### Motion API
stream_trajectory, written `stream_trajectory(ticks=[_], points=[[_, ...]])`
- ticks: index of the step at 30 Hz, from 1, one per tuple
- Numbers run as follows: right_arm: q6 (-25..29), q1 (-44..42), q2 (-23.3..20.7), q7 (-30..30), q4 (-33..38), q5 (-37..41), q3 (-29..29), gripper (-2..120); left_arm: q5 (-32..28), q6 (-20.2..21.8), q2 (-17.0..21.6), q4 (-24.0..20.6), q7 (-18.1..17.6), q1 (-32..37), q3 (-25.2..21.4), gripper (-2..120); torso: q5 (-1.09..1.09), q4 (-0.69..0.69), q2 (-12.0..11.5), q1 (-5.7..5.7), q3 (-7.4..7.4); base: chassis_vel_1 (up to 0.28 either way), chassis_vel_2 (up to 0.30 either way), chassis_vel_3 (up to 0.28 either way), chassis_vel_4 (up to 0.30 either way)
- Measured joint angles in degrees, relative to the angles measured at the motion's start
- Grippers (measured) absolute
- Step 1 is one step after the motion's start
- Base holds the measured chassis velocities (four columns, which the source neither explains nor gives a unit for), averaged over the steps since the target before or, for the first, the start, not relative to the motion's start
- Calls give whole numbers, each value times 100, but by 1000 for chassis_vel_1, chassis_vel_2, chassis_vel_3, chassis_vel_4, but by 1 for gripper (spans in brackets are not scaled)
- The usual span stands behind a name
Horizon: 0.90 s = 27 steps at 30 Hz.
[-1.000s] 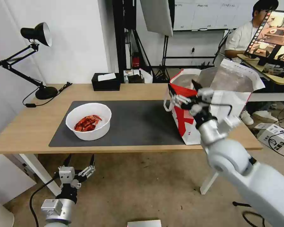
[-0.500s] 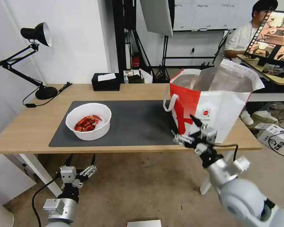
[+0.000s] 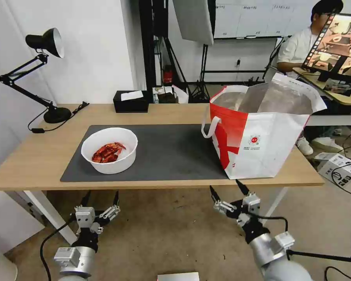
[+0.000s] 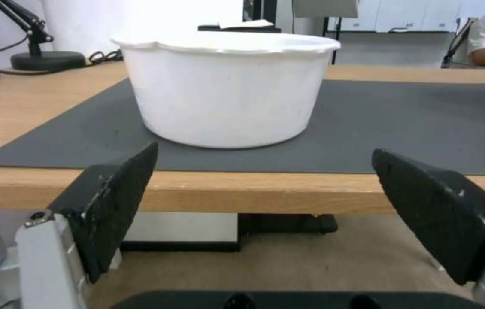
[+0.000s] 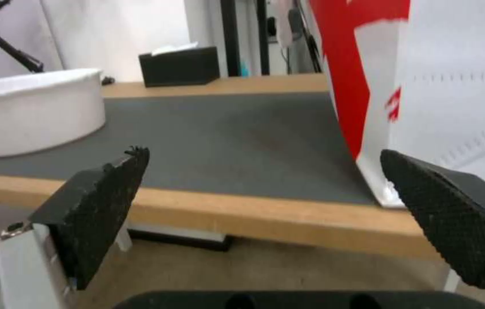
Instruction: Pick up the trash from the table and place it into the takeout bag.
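Observation:
A white round bowl (image 3: 109, 150) of red crayfish shells, the trash, sits on the left part of the dark grey mat (image 3: 171, 152) on the light-wood table (image 3: 35, 164). The white-and-red takeout bag (image 3: 261, 132) stands open at the table's right end, foil lining showing. My left gripper (image 3: 99, 197) hangs open below the table's front edge, just under the bowl (image 4: 225, 90). Open too, my right gripper (image 3: 229, 188) sits below the edge in front of the bag (image 5: 425, 86), with the bowl (image 5: 31, 111) off to one side. Nothing is between either pair of fingers.
A black tissue box (image 3: 131, 101) and a black desk lamp (image 3: 46, 74) stand at the table's back left. White table legs (image 3: 50, 214) flank my arms. A desk with a monitor (image 3: 335, 43) lies beyond the bag, and cables and a box (image 3: 339, 168) lie on the floor right.
My right arm has dropped from the takeout bag's mouth to below the table's front edge, gripper open throughout. The left arm has stayed put.

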Motion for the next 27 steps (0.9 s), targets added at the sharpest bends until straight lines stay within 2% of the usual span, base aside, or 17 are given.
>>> stream_trajectory(ticks=[15,19,22,23,24,26,27], points=[[-62,13,126,119,-109,-15,-179,100,25,-35,-21,5,14,2,7,100,0,1,0,0,0,0,0,0,0],[-64,20,123,120,-109,-13,-180,100,-151,26,179,-15,8,-291,-170,100,0,1,0,1,0,0,0,0,0],[-65,24,119,120,-109,-11,-180,100,-623,251,527,-64,-102,-708,-332,100,-1,1,0,1,0,0,0,0,0],[-66,25,119,122,-109,-10,-180,100,-887,359,753,-65,-168,-929,-403,100,0,0,0,1,1,0,0,0,0],[-66,25,119,122,-109,-10,-180,100,-887,359,753,-65,-168,-929,-403,100,0,0,0,1,1,0,0,0,0],[-67,26,119,121,-109,-8,-181,100,-1339,545,1183,-14,-278,-1318,-475,100,-1,1,0,1,1,0,0,0,0],[-67,26,119,121,-109,-8,-181,100,-1339,545,1183,-14,-278,-1318,-475,100,-1,1,0,1,1,0,0,0,0]])
